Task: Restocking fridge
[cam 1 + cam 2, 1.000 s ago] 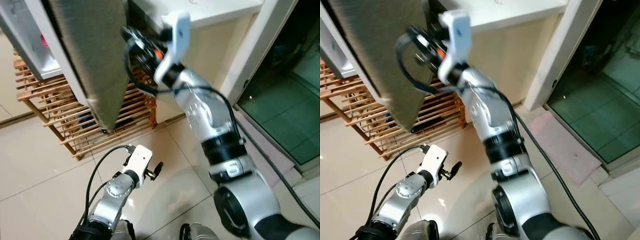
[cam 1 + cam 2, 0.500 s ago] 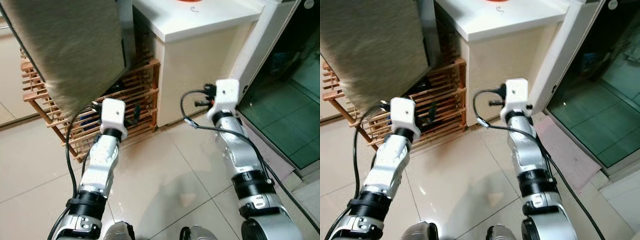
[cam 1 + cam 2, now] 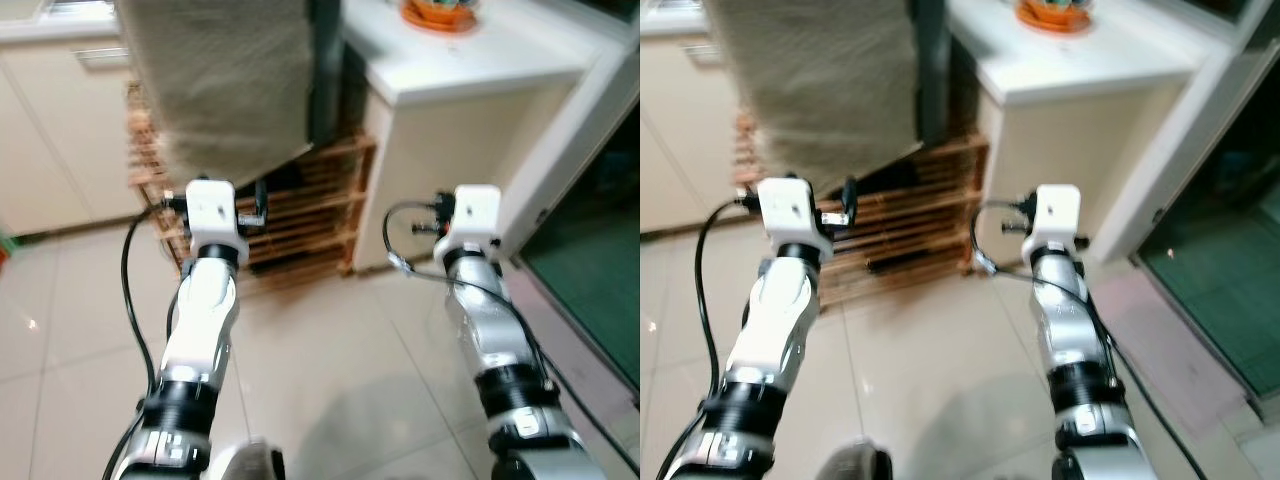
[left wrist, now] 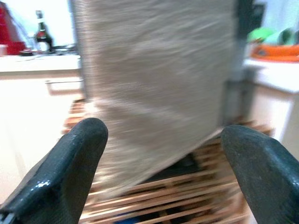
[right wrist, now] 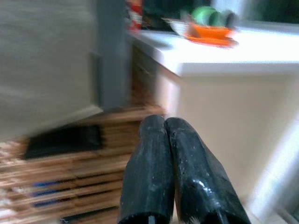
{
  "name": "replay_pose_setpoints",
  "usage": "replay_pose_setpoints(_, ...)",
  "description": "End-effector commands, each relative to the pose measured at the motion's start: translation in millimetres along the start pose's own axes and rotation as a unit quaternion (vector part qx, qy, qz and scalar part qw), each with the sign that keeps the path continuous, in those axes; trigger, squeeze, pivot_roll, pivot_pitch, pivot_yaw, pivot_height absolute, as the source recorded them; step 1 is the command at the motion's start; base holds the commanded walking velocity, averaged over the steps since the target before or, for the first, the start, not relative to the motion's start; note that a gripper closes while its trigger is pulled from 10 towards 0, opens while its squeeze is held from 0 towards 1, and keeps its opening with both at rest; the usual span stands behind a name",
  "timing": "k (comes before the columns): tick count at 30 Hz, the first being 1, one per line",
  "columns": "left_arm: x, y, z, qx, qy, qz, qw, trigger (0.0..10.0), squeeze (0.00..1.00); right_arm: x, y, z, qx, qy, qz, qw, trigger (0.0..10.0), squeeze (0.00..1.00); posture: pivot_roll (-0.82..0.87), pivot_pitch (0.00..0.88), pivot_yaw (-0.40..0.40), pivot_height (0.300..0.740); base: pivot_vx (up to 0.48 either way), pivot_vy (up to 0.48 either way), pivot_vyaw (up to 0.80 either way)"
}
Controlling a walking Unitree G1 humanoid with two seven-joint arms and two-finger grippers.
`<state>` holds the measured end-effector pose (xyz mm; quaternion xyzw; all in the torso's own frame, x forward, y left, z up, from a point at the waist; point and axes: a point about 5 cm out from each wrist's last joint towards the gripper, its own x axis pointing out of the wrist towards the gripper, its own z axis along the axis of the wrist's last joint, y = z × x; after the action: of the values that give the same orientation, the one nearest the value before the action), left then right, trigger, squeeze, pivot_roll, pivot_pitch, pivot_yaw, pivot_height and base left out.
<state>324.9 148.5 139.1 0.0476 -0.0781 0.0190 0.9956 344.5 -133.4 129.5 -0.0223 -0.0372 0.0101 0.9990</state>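
On the tiled floor before the fridge, both arms are raised and carry nothing.

Nearest, the left pincer point(image 4: 159, 154) has its two black fingers point(image 4: 70, 163) spread wide apart, released and empty, while the right pincer point(image 5: 170, 168) is clenched on nothing, its fingers pressed together. Just beyond them stands a wooden slatted rack point(image 3: 300, 215) on the floor, with the grey-brown cloth on the fridge hanging over it on the left. Farther to the right is a white tabletop point(image 3: 470, 55) with an orange dish point(image 3: 438, 12) at its far edge. I see no item for restocking in either pincer, so I judge the step in hand is fetching goods: it is best to steady the body first, since the views are blurred, then turn toward the tabletop and spread the right pincer before reaching.
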Motion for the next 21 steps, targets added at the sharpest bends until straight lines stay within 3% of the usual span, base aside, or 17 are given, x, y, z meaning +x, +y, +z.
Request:
replay_pose_setpoints(1,0.0,-13.9,-3,0.003,0.016,-0.015,1.000,10.0,0.00,-0.7,-7.1,-4,-0.008,0.005,-0.012,1.000,10.0,0.00,-0.01,0.000,-0.009,0.740,0.000,0.000,0.61)
replay_pose_setpoints(4,-0.5,-21.3,-10,0.026,0.036,-0.025,0.999,10.0,0.00,-0.2,-5.1,-8,-0.011,0.016,-0.018,1.000,10.0,0.00,-0.01,0.000,-0.006,0.740,0.000,0.000,0.40)
replay_pose_setpoints(9,-1.1,-21.7,-5,0.020,0.013,-0.037,0.999,10.0,0.00,0.2,2.5,-4,-0.017,0.001,0.007,1.000,10.0,0.00,-0.02,0.000,-0.003,0.740,0.000,0.000,0.00)
replay_pose_setpoints(18,4.2,-17.3,-6,-0.009,0.024,-0.024,0.999,10.0,0.00,1.8,18.7,3,-0.007,-0.021,0.046,0.999,10.0,0.00,-0.02,0.000,-0.006,0.740,0.480,0.000,0.00)
replay_pose_setpoints(21,2.9,-21.3,-5,-0.009,0.020,-0.033,0.999,10.0,0.00,3.8,23.8,6,-0.005,-0.026,0.053,0.998,10.0,0.00,-0.02,0.000,-0.009,0.740,0.480,0.000,0.64)
